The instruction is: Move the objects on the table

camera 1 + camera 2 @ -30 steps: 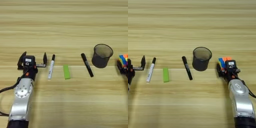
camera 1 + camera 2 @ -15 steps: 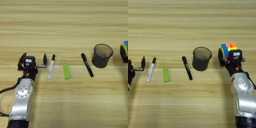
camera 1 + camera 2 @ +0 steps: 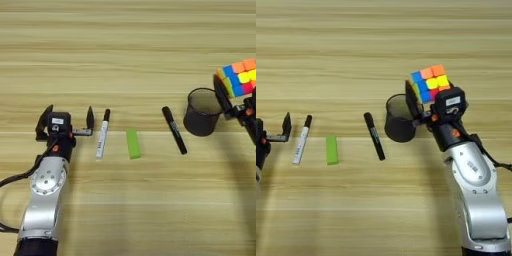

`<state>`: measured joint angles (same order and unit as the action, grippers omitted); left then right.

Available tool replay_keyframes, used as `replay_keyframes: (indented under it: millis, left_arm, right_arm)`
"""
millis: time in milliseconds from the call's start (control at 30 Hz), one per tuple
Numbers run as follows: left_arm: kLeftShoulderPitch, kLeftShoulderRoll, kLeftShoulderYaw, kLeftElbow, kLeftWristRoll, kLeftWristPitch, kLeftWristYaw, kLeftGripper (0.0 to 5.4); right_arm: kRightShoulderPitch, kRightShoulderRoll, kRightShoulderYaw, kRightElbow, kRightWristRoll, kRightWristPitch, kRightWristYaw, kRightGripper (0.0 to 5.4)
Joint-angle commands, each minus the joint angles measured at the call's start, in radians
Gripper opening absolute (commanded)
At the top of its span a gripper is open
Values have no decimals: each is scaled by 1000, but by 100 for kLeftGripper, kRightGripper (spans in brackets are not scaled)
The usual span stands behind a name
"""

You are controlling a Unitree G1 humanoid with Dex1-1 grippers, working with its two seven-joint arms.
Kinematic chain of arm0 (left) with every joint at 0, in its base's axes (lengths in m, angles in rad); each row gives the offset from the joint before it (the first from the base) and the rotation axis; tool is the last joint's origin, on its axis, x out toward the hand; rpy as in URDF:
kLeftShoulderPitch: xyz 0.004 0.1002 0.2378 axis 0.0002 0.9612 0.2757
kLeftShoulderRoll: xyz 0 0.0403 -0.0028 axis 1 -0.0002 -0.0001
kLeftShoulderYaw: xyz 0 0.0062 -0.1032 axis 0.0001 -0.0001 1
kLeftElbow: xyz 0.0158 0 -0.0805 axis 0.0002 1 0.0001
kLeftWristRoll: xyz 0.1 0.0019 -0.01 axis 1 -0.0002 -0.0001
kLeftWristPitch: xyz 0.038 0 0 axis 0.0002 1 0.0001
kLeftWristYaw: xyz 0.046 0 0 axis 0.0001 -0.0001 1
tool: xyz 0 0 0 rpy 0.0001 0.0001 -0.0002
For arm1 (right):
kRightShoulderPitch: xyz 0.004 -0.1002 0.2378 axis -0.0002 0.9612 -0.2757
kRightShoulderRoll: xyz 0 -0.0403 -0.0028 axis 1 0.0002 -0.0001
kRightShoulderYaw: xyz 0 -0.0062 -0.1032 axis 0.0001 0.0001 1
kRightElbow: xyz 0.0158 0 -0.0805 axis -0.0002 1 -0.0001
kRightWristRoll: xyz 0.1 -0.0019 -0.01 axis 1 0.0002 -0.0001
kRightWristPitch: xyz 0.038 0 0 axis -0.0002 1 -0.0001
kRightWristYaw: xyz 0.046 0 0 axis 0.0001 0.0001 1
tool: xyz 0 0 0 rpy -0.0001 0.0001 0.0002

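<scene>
My right gripper is shut on the multicolour puzzle cube and holds it in the air just right of the black mesh cup, near the cup's rim. On the table lie a white marker with black cap, a small green bar and an all-black marker, in a row from left to right. At the left my left gripper rests open with nothing between its fingers, just left of the white marker.
The black mesh cup stands upright right of the all-black marker. My left arm stretches along the lower left and my right arm along the lower right.
My right gripper has carried the puzzle cube up and to the left, from the table's right side to beside the mesh cup. The left arm has not moved.
</scene>
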<state>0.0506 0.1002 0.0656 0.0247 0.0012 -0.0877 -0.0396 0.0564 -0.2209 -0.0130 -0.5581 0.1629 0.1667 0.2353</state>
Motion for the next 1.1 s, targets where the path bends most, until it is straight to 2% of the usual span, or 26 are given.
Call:
replay_keyframes:
  millis: [33,300,467,1100]
  left_arm:
    - [-12,8,-1,7,17,-7,7,540]
    - [-10,6,-5,2,19,-7,12,540]
    - [-6,6,-7,-4,20,-5,13,540]
    - [-3,1,-13,-10,25,-2,16,540]
  right_arm:
    - [19,-3,85,-67,14,20,45,336]
    - [72,-15,226,-49,-15,25,96,336]
    - [104,-38,316,14,-65,16,128,336]
    - [97,-13,377,248,-119,-47,148,336]
